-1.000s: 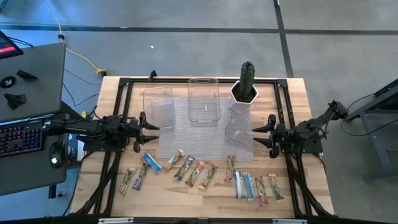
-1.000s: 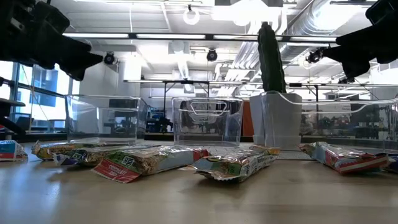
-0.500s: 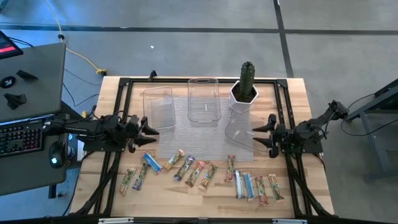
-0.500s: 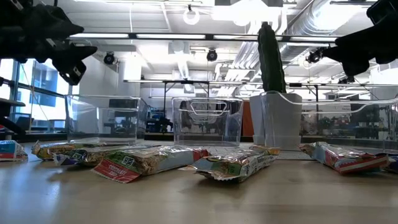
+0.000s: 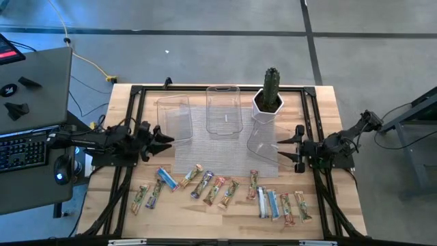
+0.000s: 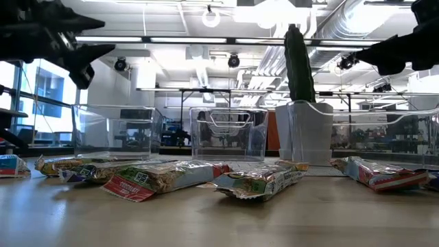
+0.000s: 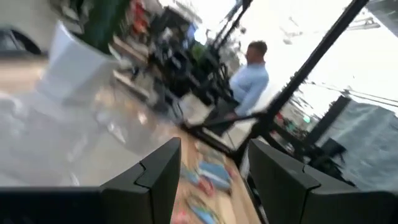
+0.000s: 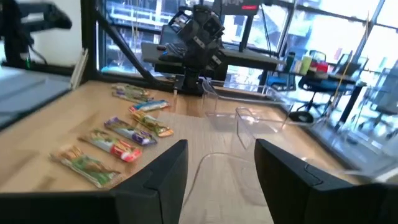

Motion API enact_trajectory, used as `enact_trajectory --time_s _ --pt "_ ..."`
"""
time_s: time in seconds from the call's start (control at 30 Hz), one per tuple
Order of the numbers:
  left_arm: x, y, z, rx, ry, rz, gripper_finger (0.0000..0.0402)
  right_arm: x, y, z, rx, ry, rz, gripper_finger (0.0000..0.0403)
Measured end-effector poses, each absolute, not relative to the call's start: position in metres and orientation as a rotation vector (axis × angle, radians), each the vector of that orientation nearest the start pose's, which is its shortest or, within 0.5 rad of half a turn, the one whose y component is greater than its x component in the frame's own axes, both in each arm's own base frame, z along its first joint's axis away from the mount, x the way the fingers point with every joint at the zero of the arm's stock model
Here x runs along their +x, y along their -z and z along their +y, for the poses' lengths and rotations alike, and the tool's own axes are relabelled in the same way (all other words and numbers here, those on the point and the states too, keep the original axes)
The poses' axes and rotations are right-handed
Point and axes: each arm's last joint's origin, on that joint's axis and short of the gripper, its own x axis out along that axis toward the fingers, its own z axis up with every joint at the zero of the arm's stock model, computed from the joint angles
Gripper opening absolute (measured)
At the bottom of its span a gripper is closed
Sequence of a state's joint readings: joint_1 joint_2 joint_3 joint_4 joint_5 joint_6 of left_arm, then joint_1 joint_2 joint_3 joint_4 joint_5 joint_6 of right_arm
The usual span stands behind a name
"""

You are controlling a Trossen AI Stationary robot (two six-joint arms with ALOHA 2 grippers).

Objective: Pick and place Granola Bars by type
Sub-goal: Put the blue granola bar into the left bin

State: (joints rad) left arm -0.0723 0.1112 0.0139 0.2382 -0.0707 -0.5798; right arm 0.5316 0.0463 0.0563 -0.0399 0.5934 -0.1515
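granola bars (image 5: pixel 218 191) are lying in a loose row along the counter's (image 5: pixel 328 109) near edge, unsorted. i'm hovering the left hand (image 5: pixel 166 139) part open beside the left clear bin; the right hand (image 5: pixel 285 148) is waiting, part open, empty.

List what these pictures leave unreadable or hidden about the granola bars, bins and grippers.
- Granola bars: too small in the high view to read brands; in the low view, near bars hide those behind.
- Left wrist view: motion blur smears the bars and the person beyond the table.
- Right gripper: cut off by the low view's edge.
- Clear bin nearest the right arm: edges barely show against the mat in the high view.
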Motion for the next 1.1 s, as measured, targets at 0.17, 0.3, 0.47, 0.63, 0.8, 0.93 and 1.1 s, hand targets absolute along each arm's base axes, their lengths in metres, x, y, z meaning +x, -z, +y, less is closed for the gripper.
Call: enact_trajectory --time_s 0.17,0.3,0.47,0.63,0.8,0.93,1.1 --pt "0.103 -0.182 -0.002 -0.585 -0.091 -0.169 0.0183 0.088 -0.175 0.034 -0.203 0.034 0.029 0.017" --pt "0.102 -0.181 0.003 -0.507 -0.257 -0.194 0.0183 0.088 -0.176 0.034 -0.198 0.011 0.021 0.0169" --pt "0.102 -0.181 0.005 -0.503 -0.325 -0.206 0.0183 0.088 -0.18 0.034 -0.175 0.038 -0.013 0.017" --pt "0.102 -0.179 0.006 -0.503 -0.368 -0.205 0.0183 0.088 -0.181 0.033 -0.172 0.046 -0.022 0.0169" --pt "0.1 -0.192 0.004 -0.444 -0.298 -0.248 0.0183 0.088 -0.181 0.034 -0.166 0.037 -0.026 0.017" --pt "0.097 -0.219 0.002 -0.362 -0.211 -0.288 0.0183 0.088 -0.181 0.033 -0.168 0.052 -0.025 0.0169" --pt "0.101 -0.254 0.0 -0.22 -0.178 -0.228 0.0183 0.088 -0.181 0.032 -0.198 0.077 -0.018 0.0169"
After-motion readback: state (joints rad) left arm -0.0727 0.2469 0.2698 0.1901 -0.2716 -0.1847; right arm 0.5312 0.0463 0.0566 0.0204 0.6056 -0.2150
